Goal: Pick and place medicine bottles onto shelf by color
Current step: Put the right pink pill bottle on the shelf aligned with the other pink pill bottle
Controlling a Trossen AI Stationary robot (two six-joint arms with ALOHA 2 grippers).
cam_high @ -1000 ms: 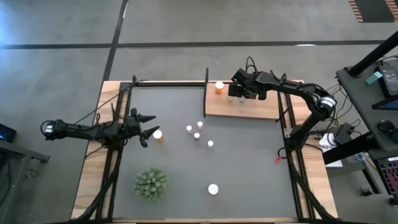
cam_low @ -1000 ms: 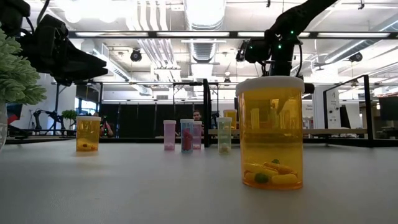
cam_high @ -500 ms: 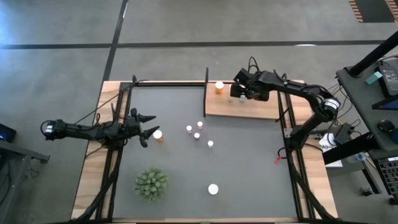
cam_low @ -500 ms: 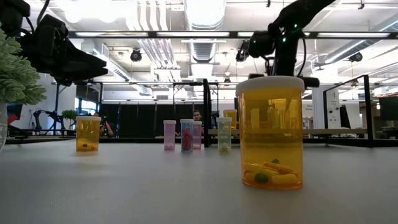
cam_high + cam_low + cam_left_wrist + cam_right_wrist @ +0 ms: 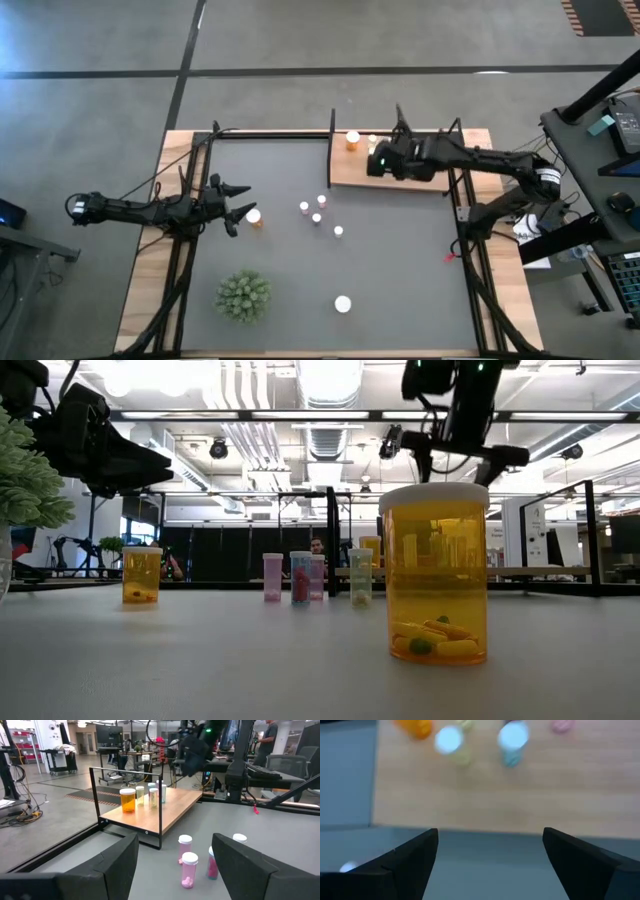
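The shelf (image 5: 400,172) stands at the far right of the dark mat. On its far part stand an orange bottle (image 5: 352,140), a yellowish one (image 5: 451,742), a bluish-green one (image 5: 512,739) and a pink one (image 5: 561,725). My right gripper (image 5: 490,832) hovers open above the shelf's near edge (image 5: 376,160). Several small bottles (image 5: 316,216) stand mid-mat on their bases, and a wide orange one (image 5: 343,303) stands nearer. My left gripper (image 5: 240,208) is open just left of an orange bottle (image 5: 254,216), apart from it.
A green spiky plant (image 5: 243,296) sits at the near left of the mat. Thin black posts (image 5: 161,805) frame the shelf's left edge. Black rails run along both sides of the table (image 5: 180,280). The mat lies open between the mid-mat bottles and the shelf.
My right gripper has risen from the shelf's far part and drawn back toward the shelf's near edge. In the low view its fingers now stand wider apart. The bottles it stood over remain upright on the shelf.
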